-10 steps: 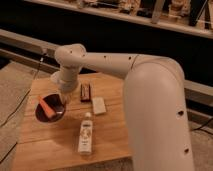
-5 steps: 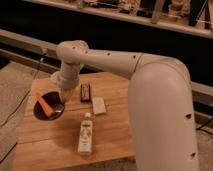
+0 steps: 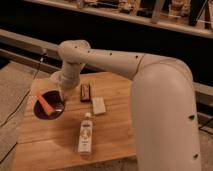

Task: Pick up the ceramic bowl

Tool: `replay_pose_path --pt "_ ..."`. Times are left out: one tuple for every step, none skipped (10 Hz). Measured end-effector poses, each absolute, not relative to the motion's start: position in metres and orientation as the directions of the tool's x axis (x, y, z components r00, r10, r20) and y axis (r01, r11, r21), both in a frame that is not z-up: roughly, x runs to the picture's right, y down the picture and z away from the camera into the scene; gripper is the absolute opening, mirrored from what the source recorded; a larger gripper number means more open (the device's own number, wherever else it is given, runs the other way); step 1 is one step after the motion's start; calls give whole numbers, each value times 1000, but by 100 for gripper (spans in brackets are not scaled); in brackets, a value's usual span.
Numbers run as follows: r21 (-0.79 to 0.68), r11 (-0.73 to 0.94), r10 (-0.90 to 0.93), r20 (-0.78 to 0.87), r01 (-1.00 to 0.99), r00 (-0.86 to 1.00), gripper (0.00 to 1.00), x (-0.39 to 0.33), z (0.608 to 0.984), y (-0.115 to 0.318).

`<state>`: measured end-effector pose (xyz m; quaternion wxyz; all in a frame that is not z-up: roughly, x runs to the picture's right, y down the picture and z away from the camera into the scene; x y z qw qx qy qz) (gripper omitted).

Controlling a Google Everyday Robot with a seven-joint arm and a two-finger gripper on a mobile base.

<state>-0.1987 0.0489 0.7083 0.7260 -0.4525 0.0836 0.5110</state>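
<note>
The ceramic bowl (image 3: 50, 105) is dark maroon and glossy, at the left edge of the wooden table (image 3: 115, 135), with an orange object (image 3: 46, 102) lying inside it. My gripper (image 3: 61, 98) reaches down from the white arm (image 3: 115, 60) and is shut on the bowl's right rim. The bowl looks tilted and raised well off the table, near its left edge. The fingertips are partly hidden by the bowl's wall.
A white plastic bottle (image 3: 86, 133) lies on the table in front of the bowl. A dark snack bar (image 3: 86, 92) and a small white packet (image 3: 99, 105) lie to the right of the gripper. A cable (image 3: 20, 107) hangs at the left. A rail (image 3: 25, 37) runs behind.
The bowl has moved up a little together with my gripper and still tilts at the table's left edge. The bottle, bar and packet have not moved.
</note>
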Motion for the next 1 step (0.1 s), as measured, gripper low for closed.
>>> replay_pose_path --pt "-566 70 663 -589 -821 463 0 -199 707 50"
